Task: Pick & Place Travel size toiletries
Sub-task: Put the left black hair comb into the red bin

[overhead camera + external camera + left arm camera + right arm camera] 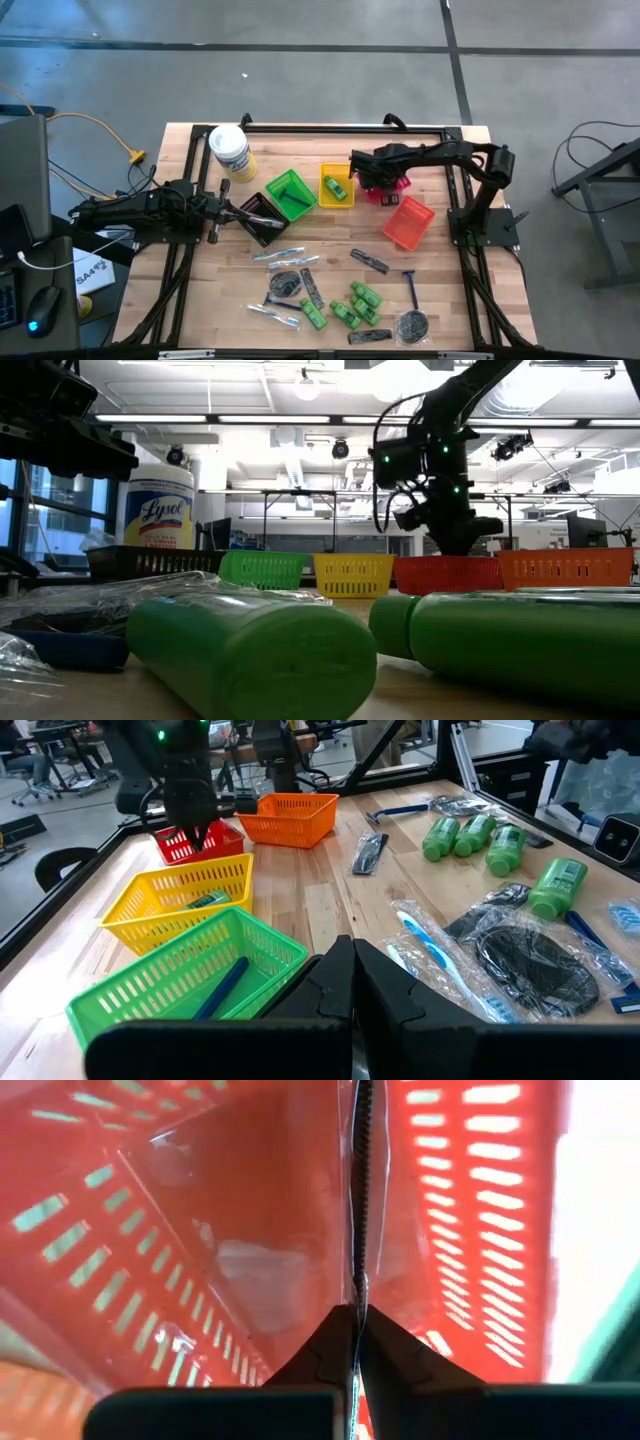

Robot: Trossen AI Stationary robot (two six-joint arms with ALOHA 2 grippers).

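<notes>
The right hand (pixel 356 1320), down inside the red basket (pixel 385 185) at upper centre-right of the high view, is pinched on a clear-wrapped comb (pixel 362 1190) whose long axis runs straight ahead from its fingertips, edge-on between them.

I found bare wood between the orange basket (pixel 408 222) and the green bottles (pixel 352 304); only one comb (pixel 370 261) and a razor lay there. Beyond the orange basket, the right gripper (pixel 378 186) filled the red basket (pixel 398 187), w/ no way in.
</notes>
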